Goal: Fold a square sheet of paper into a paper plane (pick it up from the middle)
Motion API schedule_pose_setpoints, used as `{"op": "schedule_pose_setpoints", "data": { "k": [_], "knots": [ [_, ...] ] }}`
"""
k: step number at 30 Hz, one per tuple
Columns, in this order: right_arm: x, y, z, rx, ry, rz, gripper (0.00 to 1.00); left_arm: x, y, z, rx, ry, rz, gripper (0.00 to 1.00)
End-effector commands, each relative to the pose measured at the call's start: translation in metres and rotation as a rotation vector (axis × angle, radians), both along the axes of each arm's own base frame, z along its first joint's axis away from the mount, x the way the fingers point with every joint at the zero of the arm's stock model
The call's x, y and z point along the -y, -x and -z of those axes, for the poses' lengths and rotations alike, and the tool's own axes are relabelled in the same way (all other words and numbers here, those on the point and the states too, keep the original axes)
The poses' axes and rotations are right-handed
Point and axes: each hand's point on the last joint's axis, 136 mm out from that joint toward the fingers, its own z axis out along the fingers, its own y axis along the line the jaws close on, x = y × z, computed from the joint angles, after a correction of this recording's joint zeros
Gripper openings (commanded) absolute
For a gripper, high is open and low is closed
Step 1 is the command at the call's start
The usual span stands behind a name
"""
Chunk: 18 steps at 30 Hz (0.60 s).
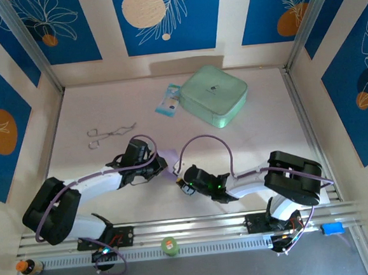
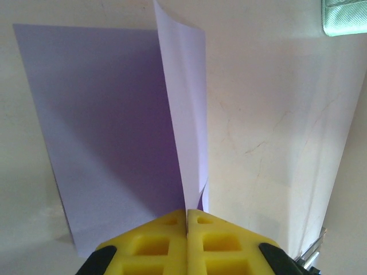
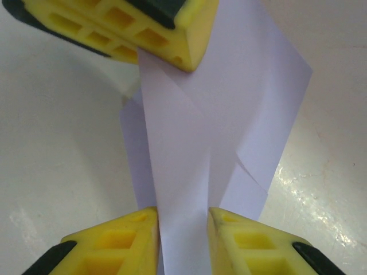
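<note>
The lavender square sheet of paper (image 1: 170, 162) lies on the table between my two grippers, partly folded. In the left wrist view one half of the paper (image 2: 103, 132) lies flat while a flap stands upright. My left gripper (image 2: 187, 220) is shut on the paper's near edge at the fold. In the right wrist view the creased paper (image 3: 218, 114) runs from the left gripper's yellow fingers (image 3: 160, 34) down to my right gripper (image 3: 182, 220). The right gripper is open, its fingers straddling a raised strip of the paper. In the top view the left gripper (image 1: 155, 166) and right gripper (image 1: 182, 178) face each other closely.
A mint-green case (image 1: 214, 95) sits at the back centre, a blue-white packet (image 1: 168, 100) beside it. Metal tongs (image 1: 107, 133) lie at the left. A green cap (image 1: 170, 245) and a small orange bottle (image 1: 27, 267) sit by the front rail. Walls enclose the table.
</note>
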Motion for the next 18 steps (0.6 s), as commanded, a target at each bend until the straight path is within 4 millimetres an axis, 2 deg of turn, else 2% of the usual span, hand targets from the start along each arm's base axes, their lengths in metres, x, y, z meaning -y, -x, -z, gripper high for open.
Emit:
{"op": "schedule_pose_setpoints", "data": {
  "k": [1, 18],
  "knots": [
    [-0.0058, -0.0058, -0.0064, 0.042, 0.023, -0.002, 0.28, 0.0035, -0.0038, -0.0076, -0.013, 0.020, -0.001, 0.08],
    [-0.0075, -0.0036, -0.0055, 0.039, 0.030, -0.017, 0.22, 0.0044, -0.0044, -0.0093, -0.012, 0.019, 0.004, 0.08]
  ]
}}
